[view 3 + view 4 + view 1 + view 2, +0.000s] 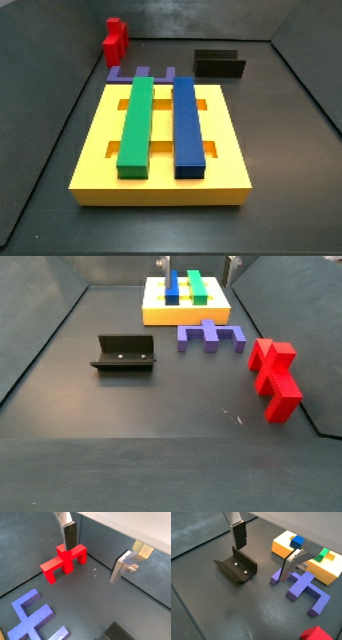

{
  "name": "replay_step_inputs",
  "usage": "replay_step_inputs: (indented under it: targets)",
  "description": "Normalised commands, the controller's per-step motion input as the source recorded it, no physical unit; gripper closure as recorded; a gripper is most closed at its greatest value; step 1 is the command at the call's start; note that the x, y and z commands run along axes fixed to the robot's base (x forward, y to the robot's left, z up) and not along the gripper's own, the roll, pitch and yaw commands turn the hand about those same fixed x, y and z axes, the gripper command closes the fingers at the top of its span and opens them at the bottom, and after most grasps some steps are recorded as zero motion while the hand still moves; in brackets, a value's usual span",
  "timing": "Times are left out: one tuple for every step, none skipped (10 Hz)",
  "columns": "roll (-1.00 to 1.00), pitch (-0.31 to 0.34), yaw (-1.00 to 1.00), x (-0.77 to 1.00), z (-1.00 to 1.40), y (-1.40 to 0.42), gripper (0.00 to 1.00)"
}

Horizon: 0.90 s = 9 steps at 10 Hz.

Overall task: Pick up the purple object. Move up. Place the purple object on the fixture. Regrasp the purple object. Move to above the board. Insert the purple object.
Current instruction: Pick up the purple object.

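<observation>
A: Where's the purple object [209,335]?
B: On the floor, just beside the board [154,314], between the fixture [126,353] and the red block [274,378].
A: My gripper [264,554]?
B: Hanging above, fingers apart, empty.

The claw [266,553] hangs above the floor, jaws spread wide (nothing between them).

We see a yellow board [160,185] carrying one green bar [136,125] and one blue bar [187,125]. The comb-shaped piece [211,335] is purple (bluish in places), the stepped block [274,378] bright red, the fixture [124,353] black. The end effector [268,554] has silver fingers [291,566] with dark pads, above a dark grey floor [147,426].
</observation>
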Motion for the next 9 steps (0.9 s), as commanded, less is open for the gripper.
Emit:
replay_step_inputs:
  targets:
    - [0.00,0.000,0.00,0.00,-0.02,0.00,0.00]
    - [0.00,-0.016,0.00,0.00,-0.04,0.00,0.00]
    - [0.00,-0.026,0.00,-0.02,-0.05,0.00,0.00]
    - [0.00,-0.030,0.00,-0.03,-0.07,0.00,0.00]
    - [0.00,-0.033,0.00,-0.03,-0.07,0.00,0.00]
    - [0.00,-0.026,0.00,-0.01,-0.07,0.00,0.00]
    - [0.00,-0.024,0.00,0.00,-0.07,0.00,0.00]
    - [0.00,-0.034,0.00,0.00,-0.09,0.00,0.00]
    - [0.00,-0.033,0.00,0.00,-0.08,0.00,0.00]
